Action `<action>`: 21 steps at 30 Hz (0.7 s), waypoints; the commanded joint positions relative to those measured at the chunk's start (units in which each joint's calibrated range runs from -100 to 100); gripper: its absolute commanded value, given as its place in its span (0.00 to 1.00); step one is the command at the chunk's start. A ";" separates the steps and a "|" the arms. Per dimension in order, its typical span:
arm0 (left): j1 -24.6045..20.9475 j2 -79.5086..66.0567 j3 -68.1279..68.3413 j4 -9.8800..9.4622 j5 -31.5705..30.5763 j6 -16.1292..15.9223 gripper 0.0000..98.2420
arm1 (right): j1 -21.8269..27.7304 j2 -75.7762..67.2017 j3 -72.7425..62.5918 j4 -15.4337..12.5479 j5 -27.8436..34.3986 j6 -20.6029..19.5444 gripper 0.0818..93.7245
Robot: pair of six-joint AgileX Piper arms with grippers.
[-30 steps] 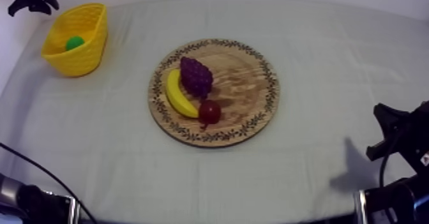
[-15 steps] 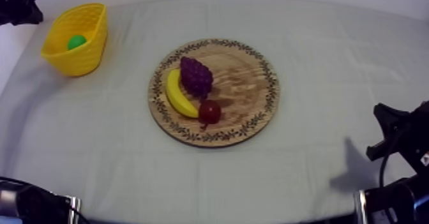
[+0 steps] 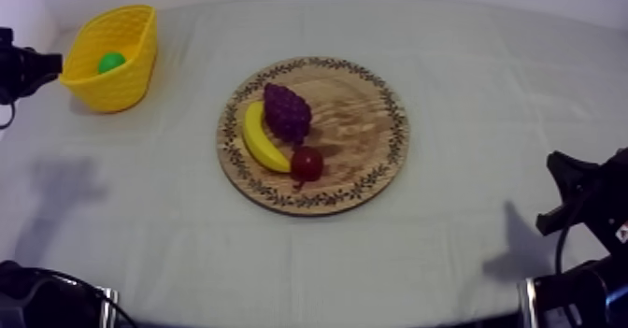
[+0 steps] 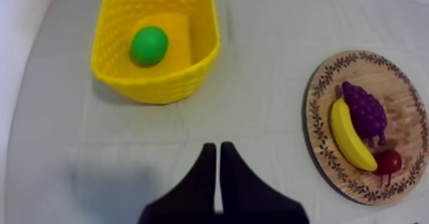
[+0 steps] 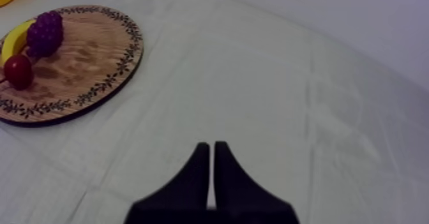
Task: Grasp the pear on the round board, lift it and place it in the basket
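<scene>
Inside the yellow basket (image 4: 159, 89) the pear (image 4: 149, 45) lies, so the left gripper (image 4: 218, 149), closed and empty, should back away without nudging it.

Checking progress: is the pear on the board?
No, the pear lies inside the basket, apart from the board.

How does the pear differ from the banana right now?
The pear is green and looks round; the banana is yellow, long and curved. The pear lies alone in the basket; the banana lies on the board, beside the grapes. Both are toy fruit.
</scene>
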 commanded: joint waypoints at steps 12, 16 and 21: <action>0.29 -29.66 26.54 7.95 -13.29 -14.07 0.00 | -0.01 -0.04 -0.05 -0.01 0.02 -0.05 0.00; -0.68 -37.59 33.66 8.37 -13.78 -14.39 0.00 | -0.01 -0.04 -0.05 -0.01 0.02 -0.03 0.00; -2.39 -48.96 42.37 9.30 -13.91 -14.47 0.00 | -0.01 -0.04 -0.05 -0.01 0.02 -0.03 0.00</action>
